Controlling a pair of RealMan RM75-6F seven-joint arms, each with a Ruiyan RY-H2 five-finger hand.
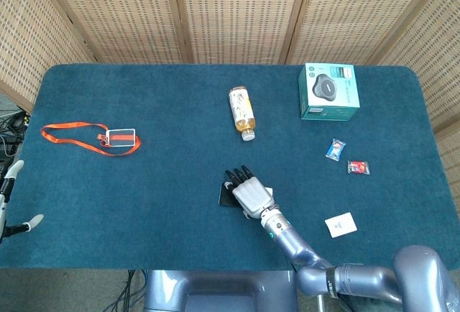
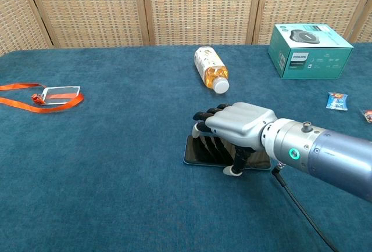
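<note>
One hand, the right hand, hovers palm-down over the black phone lying flat at the tabletop's near middle, fingers spread and holding nothing, thumb tip down by the phone's near edge, suited to grasping it.

The table was covered with dark blue cloth. On it lay a phone, a bottle on its side, a teal box, an orange lanyard with badge, two small wrapped sweets and a white card.
</note>
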